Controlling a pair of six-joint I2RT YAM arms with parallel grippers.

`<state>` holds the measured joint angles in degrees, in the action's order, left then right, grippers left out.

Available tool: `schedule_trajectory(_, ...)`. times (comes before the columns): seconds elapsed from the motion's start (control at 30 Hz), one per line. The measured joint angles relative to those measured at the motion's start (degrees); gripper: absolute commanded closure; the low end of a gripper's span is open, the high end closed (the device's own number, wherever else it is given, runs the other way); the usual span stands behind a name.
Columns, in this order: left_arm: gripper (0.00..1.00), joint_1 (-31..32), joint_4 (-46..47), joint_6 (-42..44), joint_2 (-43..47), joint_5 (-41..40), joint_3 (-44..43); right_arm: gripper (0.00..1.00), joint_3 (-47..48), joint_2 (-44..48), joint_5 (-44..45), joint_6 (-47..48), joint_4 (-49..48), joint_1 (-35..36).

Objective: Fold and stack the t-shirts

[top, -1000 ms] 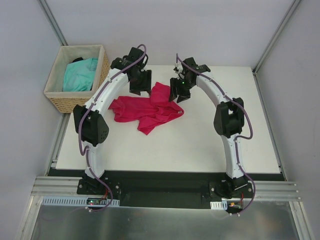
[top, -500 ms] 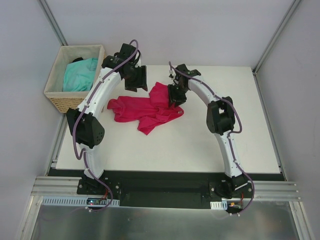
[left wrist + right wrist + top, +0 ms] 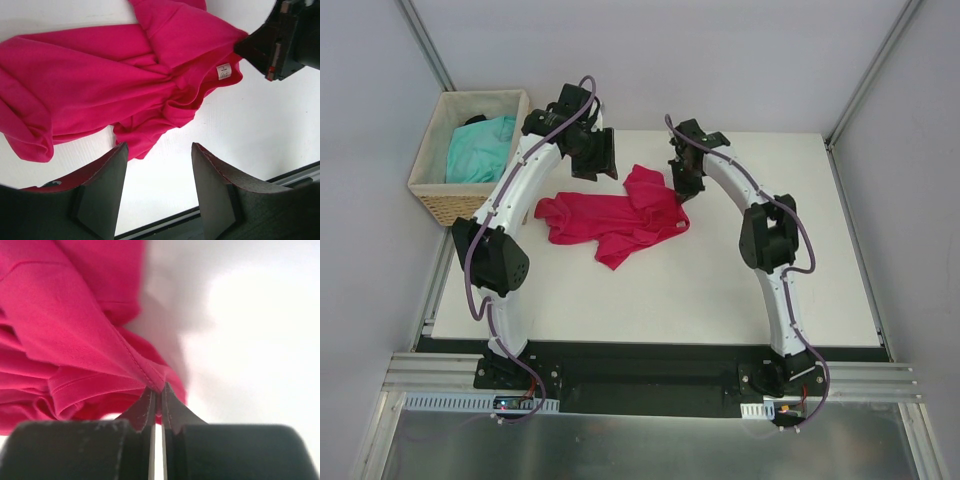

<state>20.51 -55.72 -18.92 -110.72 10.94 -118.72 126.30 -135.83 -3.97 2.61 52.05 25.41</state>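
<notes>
The crimson-pink t-shirt (image 3: 610,222) lies crumpled on the white table, its white neck label (image 3: 224,71) showing. My right gripper (image 3: 684,185) is at the shirt's right back edge. In the right wrist view that gripper (image 3: 157,390) is shut on a stitched hem of the shirt (image 3: 65,330), and the fabric pulls up into a ridge at the fingertips. My left gripper (image 3: 599,163) hovers open over the shirt's back edge. In the left wrist view, only bare table shows between the left gripper's (image 3: 159,146) fingers, with the shirt (image 3: 100,75) beyond them. The turquoise t-shirt (image 3: 480,148) lies bunched in the basket.
The woven wicker basket (image 3: 428,186) stands off the table's back left corner, close to the left arm's elbow. Grey walls enclose the back and sides. The table's front edge meets a black strip (image 3: 650,350) by the arm bases.
My right gripper has gone from open to shut on the crimson-pink shirt's hem and shifted slightly right. The left gripper has drawn back a little toward the far edge, still open.
</notes>
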Motion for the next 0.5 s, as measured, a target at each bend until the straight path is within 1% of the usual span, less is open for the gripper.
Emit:
schedule_trajectory(0.07,0.47,0.00,0.04,0.00,0.02,0.46,-0.66,0.99,0.07,1.57,4.07,-0.04,1.95,-0.74)
schedule_trajectory(0.2,0.47,0.00,0.17,0.00,0.00,0.76,-1.03,1.00,0.07,3.98,9.53,-0.17,4.66,-4.87)
schedule_trajectory(0.4,0.47,0.00,0.15,0.00,0.02,0.90,-1.03,0.99,0.35,4.90,14.47,-0.20,7.28,-14.05)
schedule_trajectory(0.5,0.46,0.00,0.15,-0.02,0.00,0.96,-1.03,0.99,0.96,4.87,15.96,-0.17,8.94,-16.20)
